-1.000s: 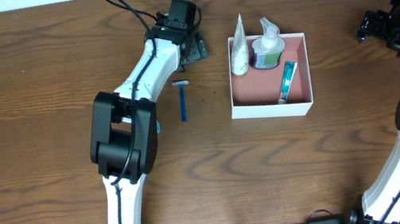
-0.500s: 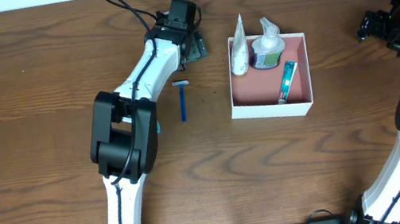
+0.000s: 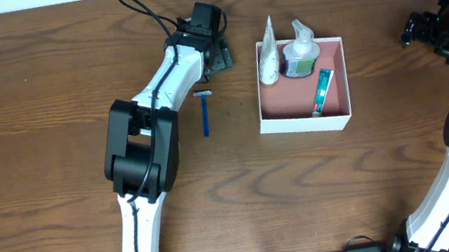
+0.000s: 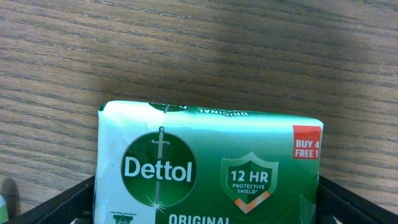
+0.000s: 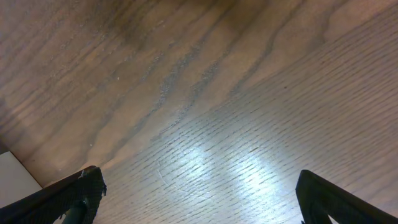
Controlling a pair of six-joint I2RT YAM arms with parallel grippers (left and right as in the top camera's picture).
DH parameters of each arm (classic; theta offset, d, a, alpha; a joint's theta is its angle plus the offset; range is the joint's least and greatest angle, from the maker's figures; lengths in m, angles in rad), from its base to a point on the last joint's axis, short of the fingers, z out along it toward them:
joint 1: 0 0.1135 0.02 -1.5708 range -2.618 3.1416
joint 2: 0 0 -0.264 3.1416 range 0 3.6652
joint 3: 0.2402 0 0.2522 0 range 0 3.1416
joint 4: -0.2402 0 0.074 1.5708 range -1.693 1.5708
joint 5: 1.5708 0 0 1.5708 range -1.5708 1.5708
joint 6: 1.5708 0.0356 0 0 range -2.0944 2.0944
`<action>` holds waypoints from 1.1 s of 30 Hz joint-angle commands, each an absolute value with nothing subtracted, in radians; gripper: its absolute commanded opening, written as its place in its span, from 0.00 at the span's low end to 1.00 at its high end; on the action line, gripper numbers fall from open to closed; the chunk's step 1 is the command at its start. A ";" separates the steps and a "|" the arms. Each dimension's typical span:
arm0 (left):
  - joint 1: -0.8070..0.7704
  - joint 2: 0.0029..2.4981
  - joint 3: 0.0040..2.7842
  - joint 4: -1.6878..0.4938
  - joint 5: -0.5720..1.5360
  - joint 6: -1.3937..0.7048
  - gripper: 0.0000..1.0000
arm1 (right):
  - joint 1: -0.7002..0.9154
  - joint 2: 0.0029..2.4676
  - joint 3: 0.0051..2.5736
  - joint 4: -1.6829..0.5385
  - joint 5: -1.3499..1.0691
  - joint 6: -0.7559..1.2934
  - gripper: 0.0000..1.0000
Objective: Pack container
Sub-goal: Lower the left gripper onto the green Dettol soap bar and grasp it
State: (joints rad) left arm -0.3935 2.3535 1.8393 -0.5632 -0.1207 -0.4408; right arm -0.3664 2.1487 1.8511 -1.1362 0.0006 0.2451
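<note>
The container (image 3: 305,122), a square white box with a pink-brown inside, sits right of centre and holds a white tube (image 3: 267,58), a pump bottle (image 3: 299,51) and a green packet (image 3: 322,91). My left gripper (image 3: 215,55) is just left of the container's far corner. In the left wrist view it (image 4: 208,213) is open around a green-and-white Dettol soap packet (image 4: 208,155) over bare wood. The soap is hidden under the gripper in the overhead view. My right gripper (image 3: 414,28) is open and empty at the far right, and it (image 5: 199,199) shows only table between its fingers in the right wrist view.
A blue razor (image 3: 203,113) lies on the table left of the container, just in front of my left gripper. A black cable (image 3: 138,8) loops behind the left arm. A white corner (image 5: 12,177) shows at the left edge of the right wrist view.
The left arm has shifted very slightly to the right. The right arm and the objects have not moved.
</note>
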 commanded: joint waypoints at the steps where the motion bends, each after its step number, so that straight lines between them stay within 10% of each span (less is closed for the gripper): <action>1: -0.390 2.367 1.851 -0.554 -0.147 -0.407 0.98 | -0.375 2.146 1.851 -1.137 0.011 0.254 0.99; 33: -0.389 2.367 1.843 -0.529 -0.147 -0.300 0.98 | -0.375 2.146 1.851 -1.136 0.011 0.254 0.99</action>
